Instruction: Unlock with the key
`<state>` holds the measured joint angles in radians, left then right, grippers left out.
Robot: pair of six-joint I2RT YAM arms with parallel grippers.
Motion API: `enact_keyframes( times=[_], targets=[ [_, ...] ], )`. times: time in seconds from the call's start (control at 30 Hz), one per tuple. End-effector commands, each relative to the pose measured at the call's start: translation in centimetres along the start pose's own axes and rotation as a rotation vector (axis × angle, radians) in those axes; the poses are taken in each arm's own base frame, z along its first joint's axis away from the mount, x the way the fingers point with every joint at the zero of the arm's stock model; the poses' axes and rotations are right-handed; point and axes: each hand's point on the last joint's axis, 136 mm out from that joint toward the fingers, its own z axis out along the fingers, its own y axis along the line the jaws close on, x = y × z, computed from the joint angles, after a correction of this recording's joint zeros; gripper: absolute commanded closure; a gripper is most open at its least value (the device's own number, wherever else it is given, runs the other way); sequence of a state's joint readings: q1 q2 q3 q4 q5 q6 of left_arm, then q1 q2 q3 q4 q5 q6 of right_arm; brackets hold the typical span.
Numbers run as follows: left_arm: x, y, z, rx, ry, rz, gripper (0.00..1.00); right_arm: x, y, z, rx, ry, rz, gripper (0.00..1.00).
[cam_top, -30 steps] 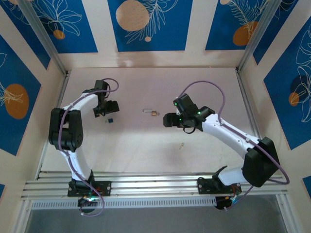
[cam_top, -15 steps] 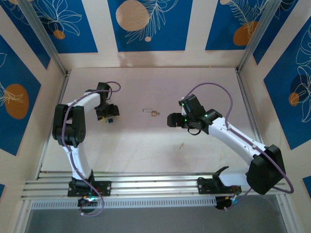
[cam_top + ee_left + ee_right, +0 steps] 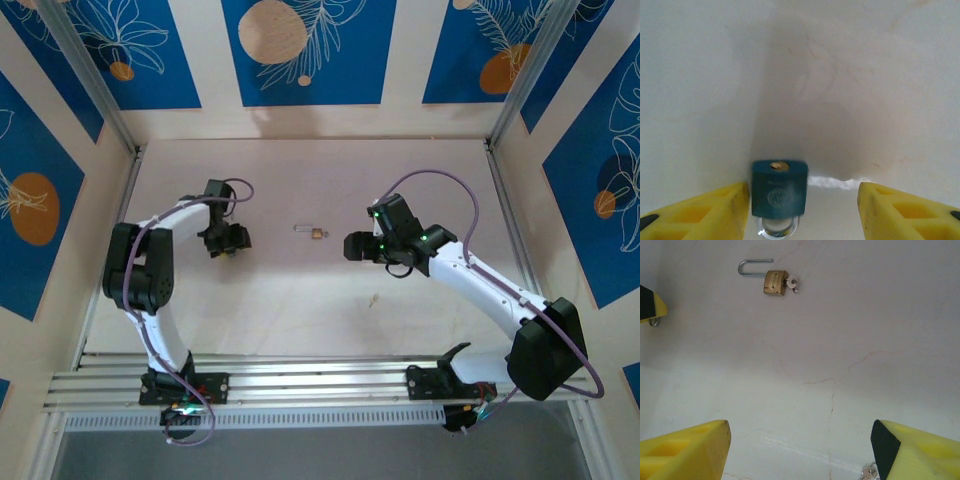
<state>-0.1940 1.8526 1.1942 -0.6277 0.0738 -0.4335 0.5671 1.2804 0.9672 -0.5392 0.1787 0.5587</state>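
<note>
The table (image 3: 300, 180) is carrying everything loose here (there is no box or tray on it, so the only thing holding anything is a lock body).

The left gripper (image 3: 226, 243) is hanging low over the left half of the table. Its yellow fingers (image 3: 700, 207) are standing spread on either side of a blue padlock (image 3: 779, 187). The lock is lying just beside the left finger and well apart from the right one, with its keyhole in view of the wrist camera. The jaws are open, not yet pinching.

The right gripper (image 3: 800, 430) is hovering right of centre, wide open and holding nothing.

Beyond it a brass padlock (image 3: 775, 282) is lying with a key (image 3: 792, 284) sitting in its keyhole, its shackle looking already swung free.

A loose key (image 3: 869, 472) is lying near the right gripper's fingertip.

By my reading, the step in hand is securing the blue padlock. The next move is calling for the left jaws to close squarely on its body. The right gripper then needs a key picked up by the bow, with the blade lined up on the keyhole.
</note>
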Motion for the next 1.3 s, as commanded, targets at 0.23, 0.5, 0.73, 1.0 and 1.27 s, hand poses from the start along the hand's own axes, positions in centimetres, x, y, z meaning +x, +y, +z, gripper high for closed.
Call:
enact_keyframes(
  times=[0.23, 0.5, 0.73, 1.0, 1.27],
  targets=[
    [0.5, 2.0, -0.3, -0.146, 0.039, 0.029, 0.43, 0.5, 0.4, 0.0, -0.042, 0.006, 0.006, 0.26],
    [-0.4, 3.0, -0.4, -0.232, 0.052, 0.021, 0.48, 0.8, 0.8, 0.4, -0.102, 0.007, 0.002, 0.26],
    [-0.1, 3.6, -0.7, -0.262, 0.06, 0.04, 0.54, 0.5, 0.6, 0.3, -0.12, -0.004, -0.004, 0.26],
    [-0.9, 3.1, -0.9, -0.254, 0.06, 0.09, 0.6, 0.6, -0.1, 0.4, -0.126, -0.009, 0.019, 0.27],
    [-1.3, 3.7, -0.3, -0.301, 0.089, 0.118, 0.65, 0.3, 0.0, 0.1, -0.129, -0.016, 0.019, 0.28]
  ],
)
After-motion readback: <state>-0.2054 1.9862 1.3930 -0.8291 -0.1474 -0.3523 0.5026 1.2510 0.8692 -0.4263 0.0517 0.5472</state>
